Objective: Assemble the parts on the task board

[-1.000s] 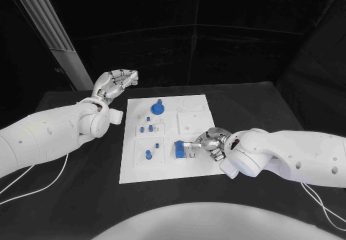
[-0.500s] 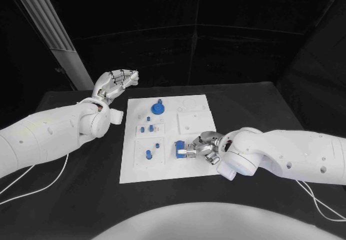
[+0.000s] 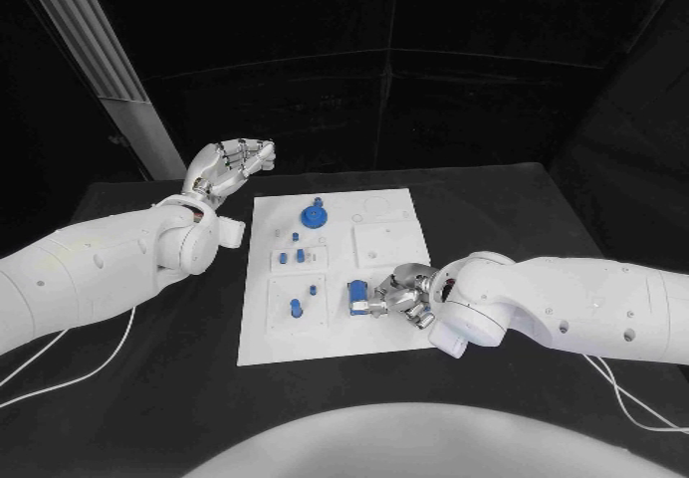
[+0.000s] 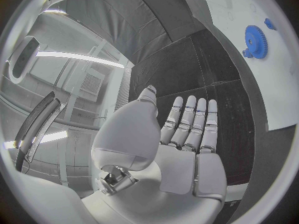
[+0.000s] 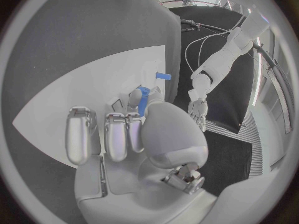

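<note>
From my remote station I see a black table (image 3: 172,398) with dark drapes hanging behind it, and a pale slanted beam (image 3: 108,75) in the far left corner of the room. The white board (image 3: 387,334) lies flat in the middle of the table, long side running away from the robot. On its far end a blue gear (image 3: 315,213) stands in its seat; the left wrist view shows the same gear (image 4: 256,40) near the board's edge. Further in, several small blue pegs (image 3: 295,256) sit in a square recess, and two more blue pieces sit in the near-left recess. My right hand (image 3: 399,296) is down on the near right part of the board, its fingers just beside a blue block (image 3: 356,294) that rests upright against the board; the right wrist view shows the block (image 5: 144,98) behind the thumb, not pinched. My left hand (image 3: 230,164) is raised off the far left corner of the board, well apart from it, fingers straight and together, palm bare, grasping nothing, as the left wrist view confirms (image 4: 187,134).
</note>
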Tool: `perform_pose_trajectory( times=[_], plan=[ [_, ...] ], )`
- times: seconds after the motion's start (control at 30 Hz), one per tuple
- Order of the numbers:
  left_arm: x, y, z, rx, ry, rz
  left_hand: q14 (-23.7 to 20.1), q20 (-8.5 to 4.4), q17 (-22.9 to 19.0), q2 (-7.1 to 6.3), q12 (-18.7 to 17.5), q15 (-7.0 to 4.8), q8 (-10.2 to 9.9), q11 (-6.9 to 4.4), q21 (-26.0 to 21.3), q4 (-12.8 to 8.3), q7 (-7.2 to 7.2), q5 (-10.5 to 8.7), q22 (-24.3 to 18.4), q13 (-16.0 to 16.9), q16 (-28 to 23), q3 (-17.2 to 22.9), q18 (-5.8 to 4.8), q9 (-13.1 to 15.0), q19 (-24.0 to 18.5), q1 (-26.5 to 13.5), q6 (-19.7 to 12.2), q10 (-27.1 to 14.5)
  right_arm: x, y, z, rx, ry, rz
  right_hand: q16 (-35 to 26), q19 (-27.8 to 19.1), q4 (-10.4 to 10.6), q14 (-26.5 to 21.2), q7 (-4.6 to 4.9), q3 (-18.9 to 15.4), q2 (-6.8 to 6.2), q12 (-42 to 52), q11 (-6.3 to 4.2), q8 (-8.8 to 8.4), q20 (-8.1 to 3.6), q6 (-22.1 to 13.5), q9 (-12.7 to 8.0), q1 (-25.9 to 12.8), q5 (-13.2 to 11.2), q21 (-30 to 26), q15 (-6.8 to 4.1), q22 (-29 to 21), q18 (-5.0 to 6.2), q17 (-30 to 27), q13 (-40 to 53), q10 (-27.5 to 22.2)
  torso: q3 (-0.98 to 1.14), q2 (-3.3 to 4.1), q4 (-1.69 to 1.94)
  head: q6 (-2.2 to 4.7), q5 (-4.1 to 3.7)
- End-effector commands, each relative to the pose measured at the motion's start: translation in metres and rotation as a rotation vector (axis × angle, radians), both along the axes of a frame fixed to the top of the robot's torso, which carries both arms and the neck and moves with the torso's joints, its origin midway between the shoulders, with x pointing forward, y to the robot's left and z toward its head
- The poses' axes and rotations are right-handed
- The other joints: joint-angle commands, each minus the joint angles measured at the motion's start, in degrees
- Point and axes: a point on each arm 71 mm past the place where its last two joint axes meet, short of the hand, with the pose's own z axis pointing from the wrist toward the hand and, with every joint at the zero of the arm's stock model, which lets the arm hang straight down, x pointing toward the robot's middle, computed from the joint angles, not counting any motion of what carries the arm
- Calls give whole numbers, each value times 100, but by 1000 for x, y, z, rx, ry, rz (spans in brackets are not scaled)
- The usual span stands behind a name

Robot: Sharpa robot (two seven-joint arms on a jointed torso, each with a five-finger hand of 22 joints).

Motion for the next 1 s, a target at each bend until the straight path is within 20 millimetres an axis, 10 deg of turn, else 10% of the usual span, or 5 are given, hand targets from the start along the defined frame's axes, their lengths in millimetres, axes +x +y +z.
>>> perform_pose_trajectory(
  times=[0.03, 1.0],
  plan=[
    [-3, -1, 13, -51, -169, -34, -36, 0, -5, 35, 6, 3, 23, -4, -27, 6, 488, 26, -8, -10, 39, -44, -110, -9, 2, 29, -35, -43, 0, 0, 0, -10, 4, 14, 32, 399, -13, 606, -7, 6, 33, 15, -30, 24, -29, -48, 11, 24, 8, 7, -38, 1350, 34, 1507, 1506, 605, -2, 2, -1, 0, 7],
    [-3, -2, 13, -52, -167, -37, -40, 0, -23, 44, 18, 3, 34, -4, -27, 6, 489, 27, -11, -12, 50, -53, -110, -11, -2, 32, -43, -51, 1, 1, 0, -11, 5, 5, 32, 414, -65, 606, -43, 89, 438, 15, -61, -70, -50, -42, 129, 548, 565, 44, -58, 1362, 25, 1507, 1506, 605, -3, 3, 0, 0, 7]
  ],
)
